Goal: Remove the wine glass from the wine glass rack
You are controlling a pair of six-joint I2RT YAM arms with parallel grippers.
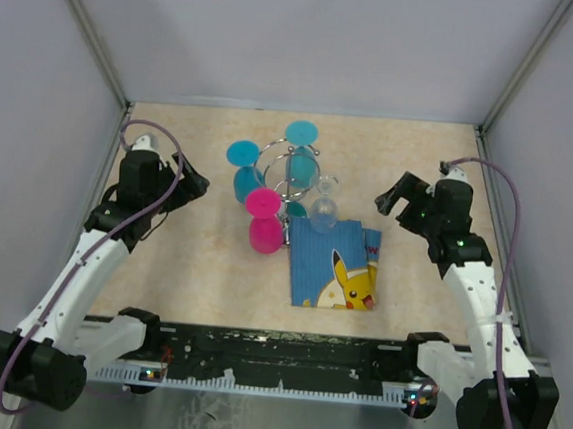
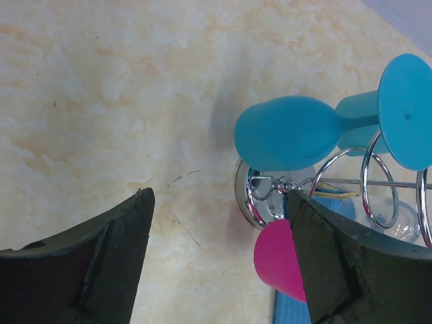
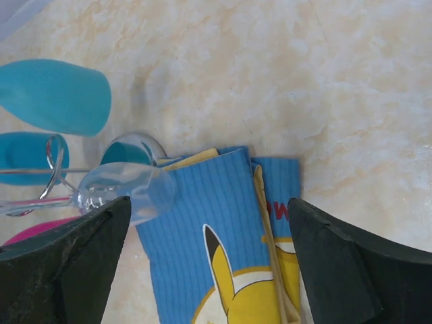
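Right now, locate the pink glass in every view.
Top: pink glass at centre, on the near left side of the rack.
Left wrist: pink glass at lower right.
Right wrist: pink glass, a sliver at the lower left edge.
Shared landmark: the rack, in all three.

Open table (image 1: pixel 176 270) flanks the wine glass rack (image 1: pixel 288 172); a pink glass (image 1: pixel 263 231) blocks its near side, a clear glass (image 1: pixel 324 213) its right.

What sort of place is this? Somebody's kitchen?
Probably a robot test booth, not a home: plain grey walls box in a small table, two robot arms are bolted at its near edge, and the wine glass rack with coloured glasses looks staged.
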